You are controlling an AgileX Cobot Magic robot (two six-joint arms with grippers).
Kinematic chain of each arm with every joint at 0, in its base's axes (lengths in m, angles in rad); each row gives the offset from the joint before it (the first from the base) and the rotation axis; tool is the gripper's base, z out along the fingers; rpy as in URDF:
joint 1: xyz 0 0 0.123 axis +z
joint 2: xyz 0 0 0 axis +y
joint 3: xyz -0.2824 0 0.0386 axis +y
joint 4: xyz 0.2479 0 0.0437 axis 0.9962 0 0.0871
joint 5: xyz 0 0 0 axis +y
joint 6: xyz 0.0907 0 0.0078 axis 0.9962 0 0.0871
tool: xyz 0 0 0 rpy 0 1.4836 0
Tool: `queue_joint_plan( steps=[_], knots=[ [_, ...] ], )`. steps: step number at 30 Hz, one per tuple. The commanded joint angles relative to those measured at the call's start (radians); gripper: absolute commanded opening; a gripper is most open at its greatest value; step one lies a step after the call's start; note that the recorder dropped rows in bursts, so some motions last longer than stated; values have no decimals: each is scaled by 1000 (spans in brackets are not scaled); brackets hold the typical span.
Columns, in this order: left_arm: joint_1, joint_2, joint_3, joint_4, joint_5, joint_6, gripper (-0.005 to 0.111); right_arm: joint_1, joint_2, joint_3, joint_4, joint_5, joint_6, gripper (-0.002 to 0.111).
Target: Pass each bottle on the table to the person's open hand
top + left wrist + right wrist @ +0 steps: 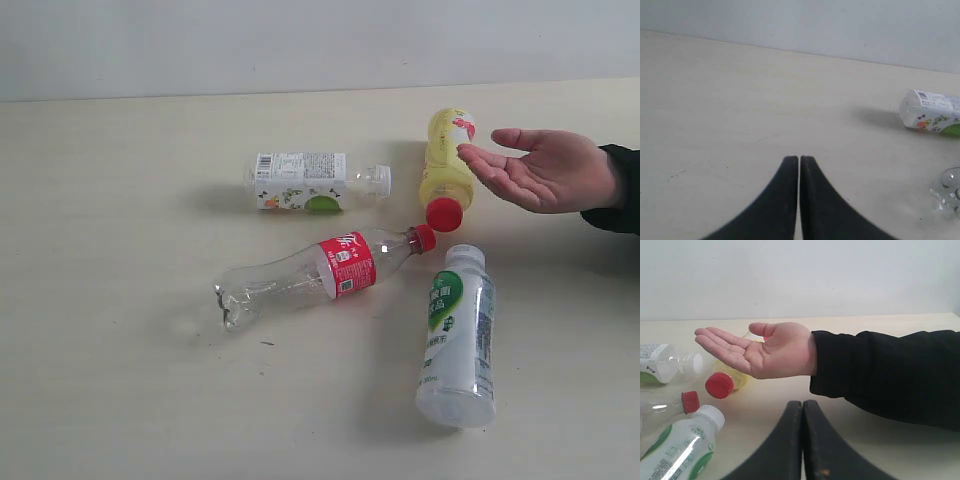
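Note:
Four bottles lie on their sides on the table (pixel 110 380). The yellow bottle (pixel 446 168) with a red cap lies partly under the person's open hand (pixel 540 168), which hovers palm up at the right. The clear cola bottle (pixel 320 270) lies in the middle. Toward the front right is the white-green milky bottle (pixel 458 335). The small clear bottle (pixel 305 182) with a white-green label lies behind the cola. Neither gripper shows in the exterior view. My left gripper (pixel 799 159) is shut and empty over bare table. My right gripper (pixel 802 403) is shut and empty, well short of the hand (pixel 765 351).
The person's black sleeve (pixel 890 375) stretches across the table beyond my right gripper. A pale wall (pixel 300 40) borders the table's far edge. Bare table spreads across the left half (pixel 715 100).

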Motion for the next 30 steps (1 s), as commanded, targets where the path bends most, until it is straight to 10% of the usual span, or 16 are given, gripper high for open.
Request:
queue_joint_plan(
  steps=[1,30],
  knots=[
    [4,-6,4,-6,-4,-4,4,-5,-6,5,-2,-14,-5,0],
    [4,-6,4,-84,-168,-51,4,-5,-6,5,-2,-8,-5,0]
  ],
)
